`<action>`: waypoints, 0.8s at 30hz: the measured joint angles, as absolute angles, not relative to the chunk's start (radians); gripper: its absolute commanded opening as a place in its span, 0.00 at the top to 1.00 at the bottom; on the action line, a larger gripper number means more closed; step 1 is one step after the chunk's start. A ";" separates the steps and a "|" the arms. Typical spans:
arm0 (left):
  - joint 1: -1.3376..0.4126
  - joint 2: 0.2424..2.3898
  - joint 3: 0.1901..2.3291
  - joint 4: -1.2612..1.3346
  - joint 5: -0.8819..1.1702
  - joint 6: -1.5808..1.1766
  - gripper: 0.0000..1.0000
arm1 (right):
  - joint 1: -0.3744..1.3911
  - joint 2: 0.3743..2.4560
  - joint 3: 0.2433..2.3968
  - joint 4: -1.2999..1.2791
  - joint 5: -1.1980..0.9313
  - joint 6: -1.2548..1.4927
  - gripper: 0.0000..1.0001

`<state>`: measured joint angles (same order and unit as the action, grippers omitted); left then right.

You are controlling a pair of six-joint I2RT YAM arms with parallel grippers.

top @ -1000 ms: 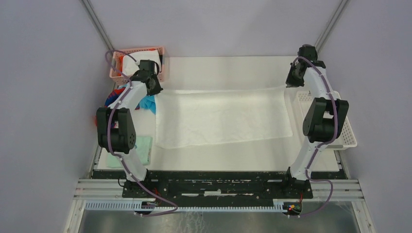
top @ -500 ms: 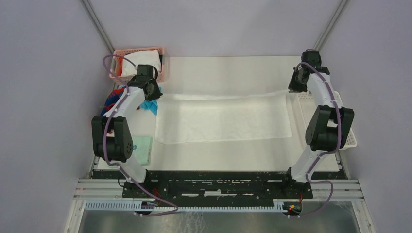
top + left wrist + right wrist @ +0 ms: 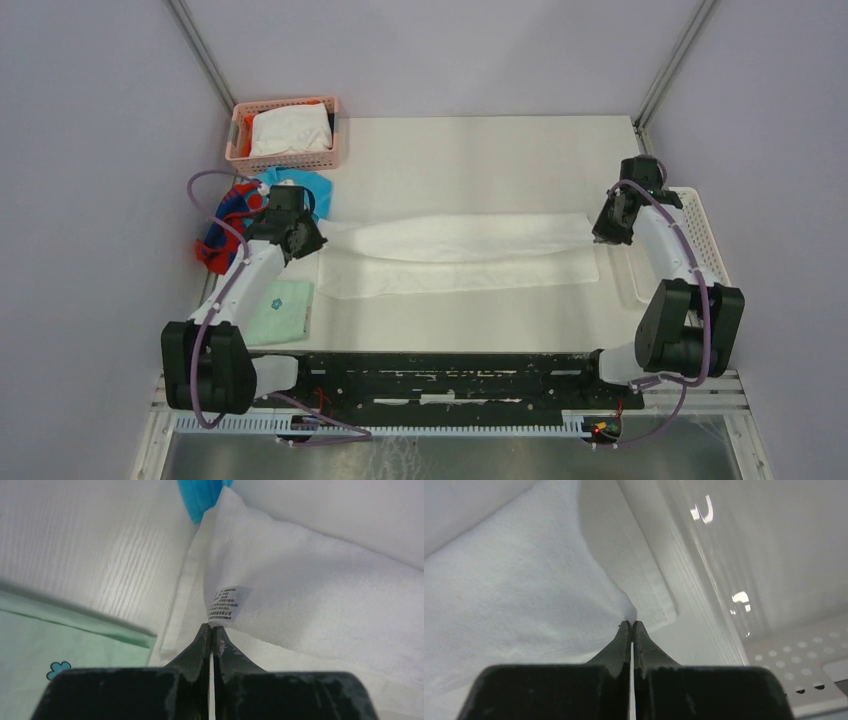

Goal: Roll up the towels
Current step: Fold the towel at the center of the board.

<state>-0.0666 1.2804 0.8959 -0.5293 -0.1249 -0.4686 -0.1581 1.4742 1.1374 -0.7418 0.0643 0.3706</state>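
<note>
The white towel [image 3: 460, 252] lies across the middle of the table, its far half folded toward the near edge. My left gripper [image 3: 308, 243] is shut on the towel's left corner [image 3: 260, 575], beside its printed label [image 3: 227, 601]. My right gripper [image 3: 600, 228] is shut on the right corner [image 3: 524, 590]. The turquoise towel [image 3: 305, 186] lies behind my left gripper and shows in the left wrist view [image 3: 202, 495]. The red towel with dark-blue blotches [image 3: 222, 215] is bunched at the left edge.
A pink basket [image 3: 237, 150] at the back left holds a white cloth [image 3: 290, 128]. A white perforated tray [image 3: 700, 225] stands at the right edge and shows in the right wrist view [image 3: 794, 670]. A mint-green folded cloth [image 3: 280, 312] lies near left.
Both grippers moved toward the near edge with the towel's far corners, folding the far half over the near half. The pink basket and the turquoise towel are now uncovered.
</note>
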 measured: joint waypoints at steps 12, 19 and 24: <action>-0.067 1.113 0.629 -0.529 -0.157 -0.647 0.96 | -0.159 1.277 0.851 -0.702 0.118 0.474 1.00; -0.063 1.132 0.603 -0.529 -0.209 -0.696 0.93 | -0.159 1.331 0.805 -0.692 0.129 0.493 1.00; -0.062 1.159 0.603 -0.537 -0.234 -0.714 0.93 | -0.159 1.353 0.793 -0.693 0.142 0.502 1.00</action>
<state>-0.0624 1.1587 0.6025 -0.5373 -0.2340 -0.7143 -0.1593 1.3533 0.7933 -0.6926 0.1417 0.5022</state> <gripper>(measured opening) 0.074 0.009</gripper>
